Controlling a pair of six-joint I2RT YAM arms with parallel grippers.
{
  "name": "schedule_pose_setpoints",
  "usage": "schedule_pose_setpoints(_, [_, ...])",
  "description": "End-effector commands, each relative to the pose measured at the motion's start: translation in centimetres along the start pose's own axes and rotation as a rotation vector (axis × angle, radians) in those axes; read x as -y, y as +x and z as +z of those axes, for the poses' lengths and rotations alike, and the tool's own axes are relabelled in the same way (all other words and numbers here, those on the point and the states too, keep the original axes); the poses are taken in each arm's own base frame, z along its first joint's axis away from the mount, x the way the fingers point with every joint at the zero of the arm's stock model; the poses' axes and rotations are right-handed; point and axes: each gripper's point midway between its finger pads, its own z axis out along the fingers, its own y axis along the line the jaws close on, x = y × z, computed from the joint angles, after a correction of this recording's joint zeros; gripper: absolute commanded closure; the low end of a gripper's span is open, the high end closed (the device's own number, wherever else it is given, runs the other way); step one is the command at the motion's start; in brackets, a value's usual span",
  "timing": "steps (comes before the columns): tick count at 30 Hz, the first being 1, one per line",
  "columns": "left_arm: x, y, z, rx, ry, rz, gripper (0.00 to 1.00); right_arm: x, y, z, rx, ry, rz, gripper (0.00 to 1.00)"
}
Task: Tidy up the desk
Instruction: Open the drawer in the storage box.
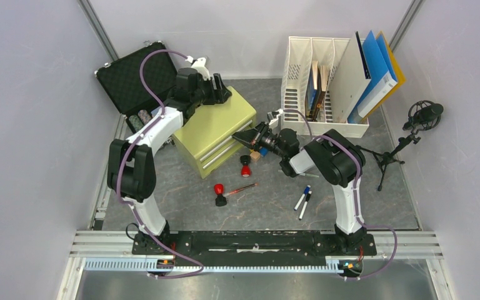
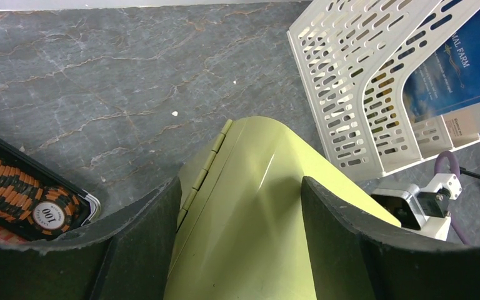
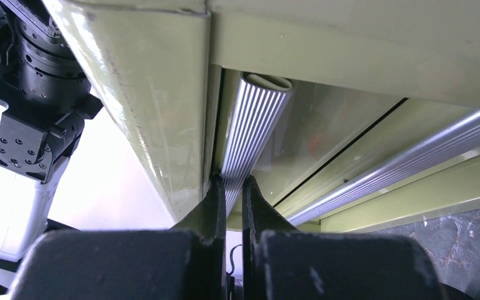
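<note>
One veined grey desk (image 1: 269, 206): left pincer (image 2: 240, 187) spread wide, right pincer (image 3: 232, 184) clamping drawer handle (image 3: 253, 125).

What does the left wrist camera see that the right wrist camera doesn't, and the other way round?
Left wrist only: the rack, poker chips and a hinge. Right wrist only: a ribbed silver handle pinched by the right gripper. Both: the yellow-green cabinet and some desk.
</note>
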Motion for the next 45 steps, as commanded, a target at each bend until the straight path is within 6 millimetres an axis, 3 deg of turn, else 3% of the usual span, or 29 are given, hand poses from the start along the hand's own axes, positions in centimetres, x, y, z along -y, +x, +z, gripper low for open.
schedule_pose_setpoints(1, [-5.7,21.3,-3.4,-0.69,-0.257,-0.094,0.37,-8.0,0.4,-0.8,-0.015,-0.241,-0.156,1.0])
schedule_pose_setpoints(26, [-6.6,21.0,-3.3,-0.691,-0.28,-0.096,0.36,-8.1,2.2,-2.9,-0.053,-0.2,-0.197,1.0])
schedule_pose_setpoints(45, [-6.1,20.0,-3.4,-0.673,-0.255,-0.08,0.34,-7.3,4.8,-6.9,-0.122,-0.157,-0.307,1.0])
